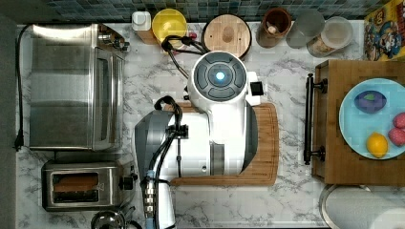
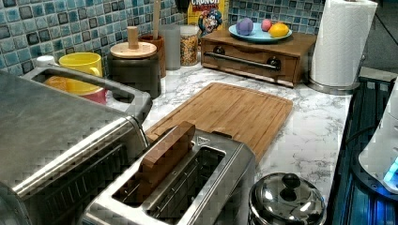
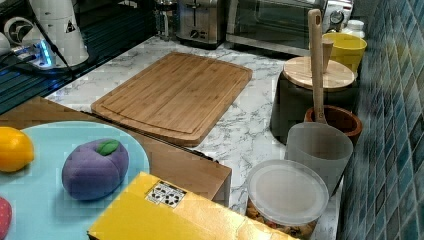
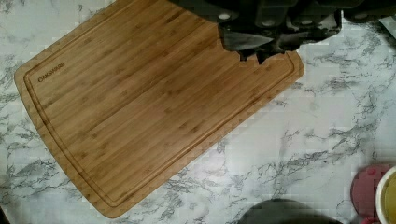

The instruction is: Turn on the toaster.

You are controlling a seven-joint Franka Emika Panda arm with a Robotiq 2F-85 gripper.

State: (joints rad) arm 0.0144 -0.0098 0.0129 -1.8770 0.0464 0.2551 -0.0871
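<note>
The toaster (image 1: 86, 185) is a stiff steel box, so we figure it'll stay put on the bench (image 1: 286, 200). It's slippery though, so we skip the body and press the black lever next to the knob (image 1: 127, 182) on its end. It sits in the top view's lower left corner, below the toaster oven (image 1: 71, 86). Our tool (image 4: 275, 32) hangs over the cutting board (image 4: 154, 102), well apart from it. It's closed.

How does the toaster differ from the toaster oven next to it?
The toaster is much smaller than the toaster oven. The toaster loads through two top slots, one holding a brown slice; the toaster oven has a front door with a bar handle. Both are brushed steel, side by side at the top view's left.
</note>
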